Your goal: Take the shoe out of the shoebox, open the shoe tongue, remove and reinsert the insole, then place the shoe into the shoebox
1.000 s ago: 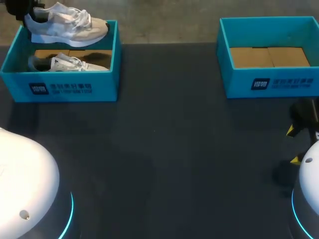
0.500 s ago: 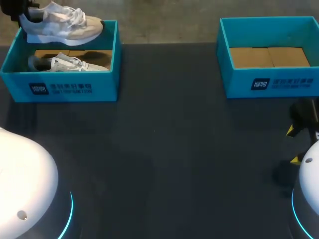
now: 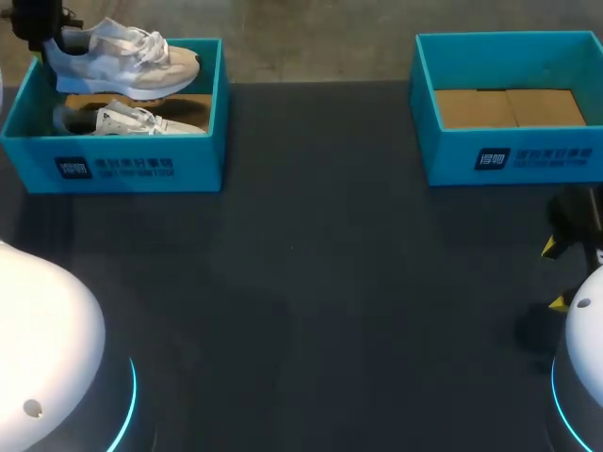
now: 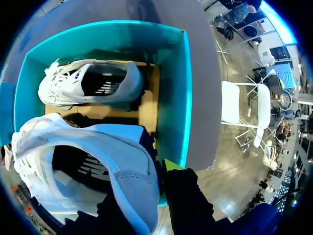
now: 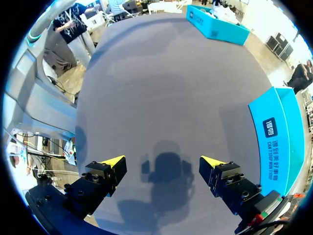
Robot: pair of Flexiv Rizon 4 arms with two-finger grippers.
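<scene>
— Over the left shoebox (image 3: 113,168), what are you holding?
— My left hand (image 3: 42,28) is clenching the heel of a white shoe (image 3: 122,56), one finger inside the collar and one outside. The shoe is hanging above the box, toe pointing right. A second shoe (image 3: 127,120) is lying inside.
— And your right hand (image 5: 164,164)?
— It's hovering low over the dark tabletop (image 3: 311,282) near the other shoebox (image 3: 509,155), fingers spread, grasping nothing.

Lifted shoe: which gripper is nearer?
Left. The left gripper holds the shoe by its heel above the left box; the right gripper hangs open near the right box.
</scene>
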